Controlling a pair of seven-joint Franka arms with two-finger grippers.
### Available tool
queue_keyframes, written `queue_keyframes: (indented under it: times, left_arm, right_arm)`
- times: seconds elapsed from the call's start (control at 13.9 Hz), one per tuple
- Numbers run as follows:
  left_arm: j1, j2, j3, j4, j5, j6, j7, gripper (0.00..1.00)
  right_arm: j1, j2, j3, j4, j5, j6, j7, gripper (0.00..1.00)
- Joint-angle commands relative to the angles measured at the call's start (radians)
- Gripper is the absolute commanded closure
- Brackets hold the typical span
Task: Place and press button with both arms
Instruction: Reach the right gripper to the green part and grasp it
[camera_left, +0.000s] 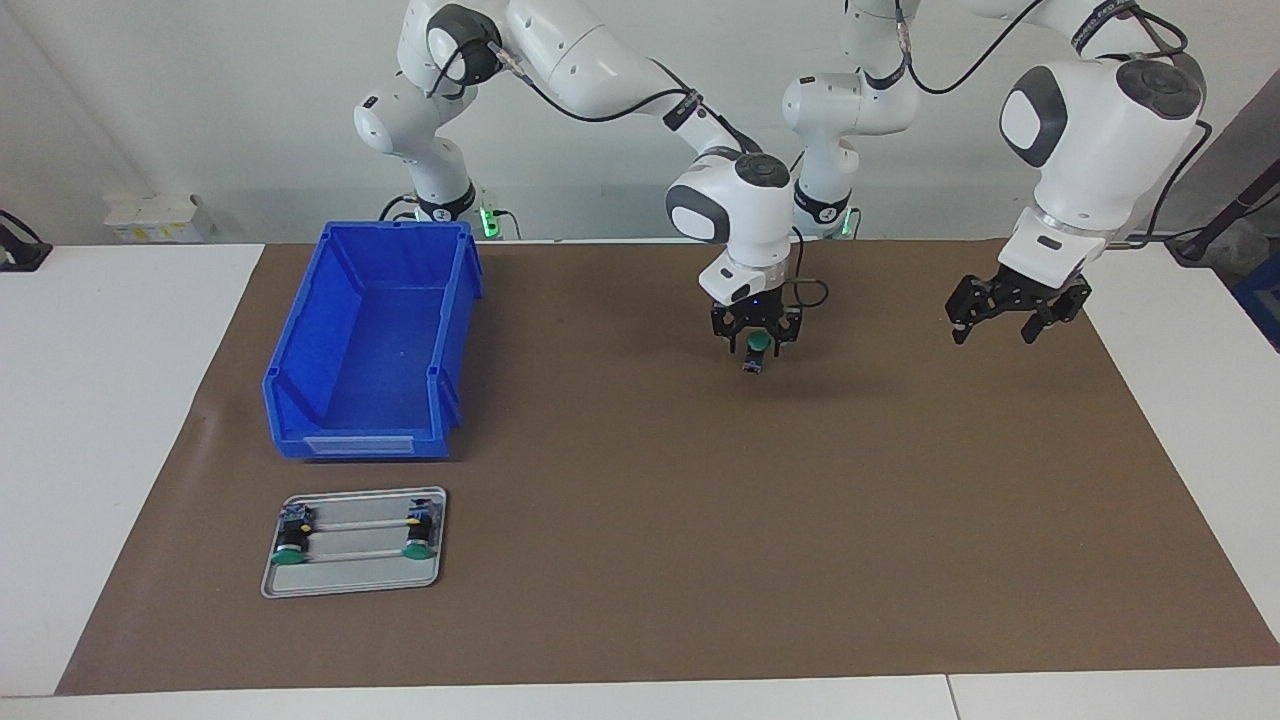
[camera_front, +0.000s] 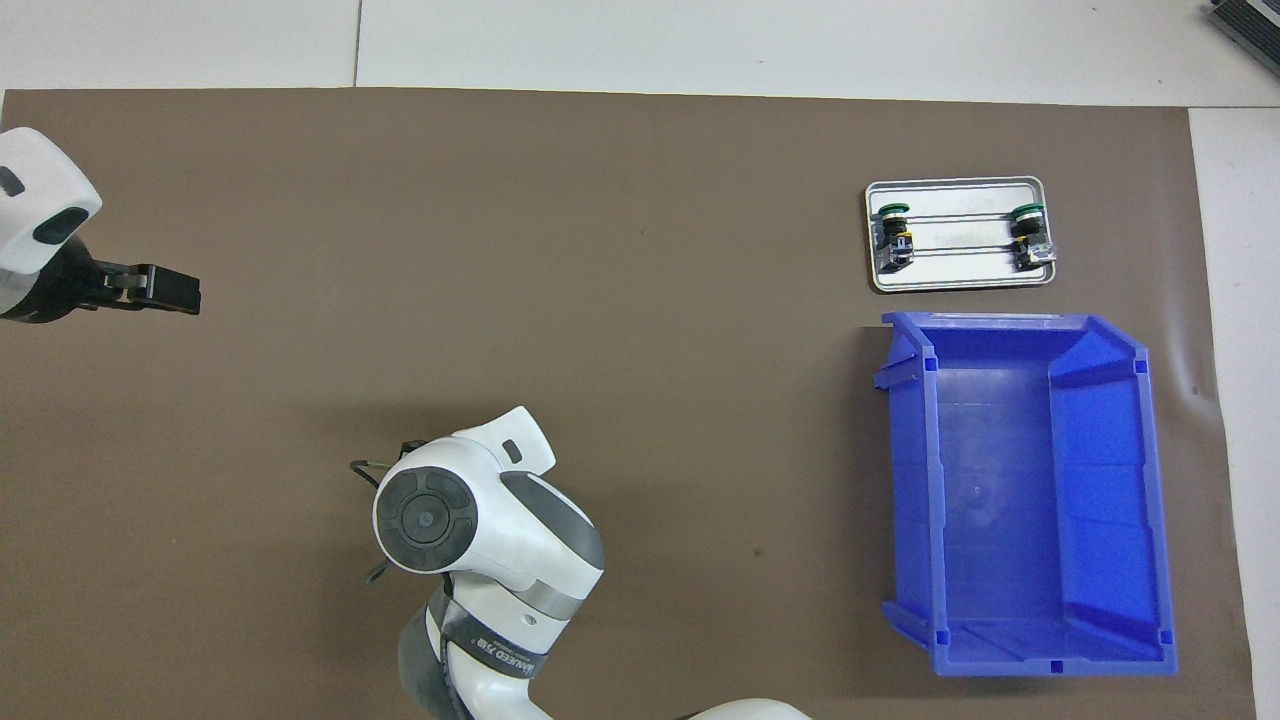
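The desk (camera_left: 640, 560) carries a brown mat that covers most of its top; its white surface shows only at the edges. The two white arms reach in from the robots' end. The right arm (camera_left: 600, 80) stretches toward the middle of the mat, and in the overhead view its wrist housing hides everything beneath it. The left arm (camera_left: 1090, 130) waits over the mat at its own end, cut off at the frame edge in the overhead view.

A blue bin (camera_left: 375, 340) sits toward the right arm's end of the desk, its open front facing away from the robots. From the bin, at about 6 o'clock in the facing view, lies a small metal tray (camera_left: 355, 578), farther from the robots, holding two spare buttons (camera_left: 290, 545) on their sides.

The left tool (camera_left: 1010, 322) hangs with its fingers spread wide and nothing in them. The right tool (camera_left: 757, 345) points down over the middle of the mat, its fingers closing around the button (camera_left: 758, 345): the green cap shows between them and the rear block shows below. Whether it touches the mat is hard to make out.
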Motion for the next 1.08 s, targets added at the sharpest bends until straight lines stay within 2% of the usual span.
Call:
queue_keyframes:
  times: [0.0,0.5,0.72,0.86,1.01]
  left_arm:
    - [-0.001,-0.036,-0.001,-0.039,-0.009,0.025,-0.012,0.0]
    - [0.022,-0.039,-0.029,-0.009,-0.009,-0.018,-0.009,0.0]
    - [0.038,-0.039,-0.067,-0.011,-0.009,-0.006,-0.011,0.0]
    - [0.102,-0.039,-0.127,-0.017,-0.009,-0.005,-0.003,0.0]
    - [0.102,-0.039,-0.135,-0.02,-0.009,-0.005,0.0,0.0]
  right_arm:
    - [-0.005,-0.014,0.011,-0.02,-0.013,0.006,0.019,1.0]
    - [-0.028,-0.027,0.002,0.007,-0.014,-0.032,0.021,1.0]
    - [-0.074,-0.136,-0.001,-0.016,-0.014,-0.119,0.012,1.0]
    - [-0.132,-0.216,0.0,-0.045,-0.016,-0.165,-0.019,1.0]
    - [-0.207,-0.303,0.0,-0.072,-0.016,-0.227,-0.081,1.0]
